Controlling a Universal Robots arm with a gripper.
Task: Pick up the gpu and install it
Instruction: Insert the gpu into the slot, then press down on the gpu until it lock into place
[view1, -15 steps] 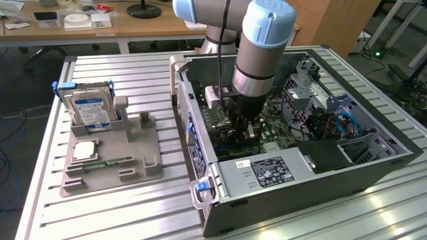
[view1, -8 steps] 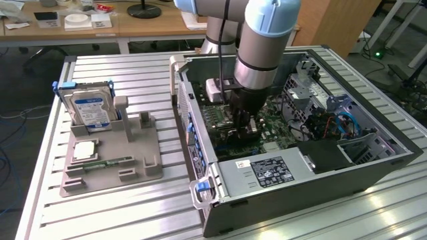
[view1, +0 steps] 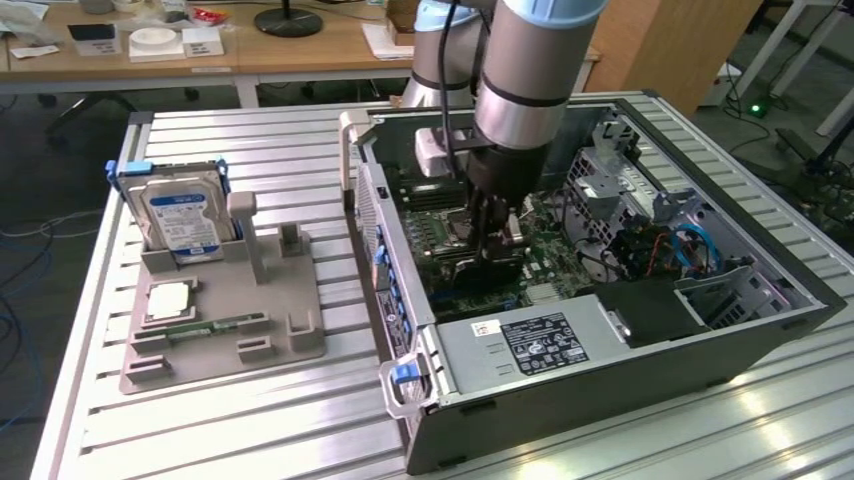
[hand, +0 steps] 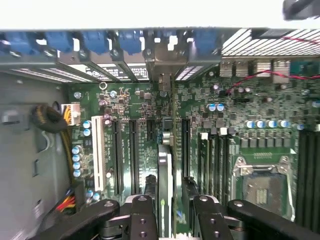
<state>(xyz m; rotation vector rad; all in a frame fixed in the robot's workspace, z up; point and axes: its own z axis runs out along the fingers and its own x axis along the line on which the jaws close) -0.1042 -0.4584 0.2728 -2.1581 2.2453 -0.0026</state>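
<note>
Black fingers (hand: 150, 220) are seen part open around the gpu (hand: 165, 190), which stands on edge in a motherboard (hand: 260, 110) slot inside the open computer case (view1: 587, 380) on the counter (view1: 267, 420)

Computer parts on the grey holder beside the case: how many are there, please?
3: the hard drive stands upright at the grey holder's far end, a square chip lies flat before it, and the memory stick lies just nearer the camera. None seems hidden.
</note>
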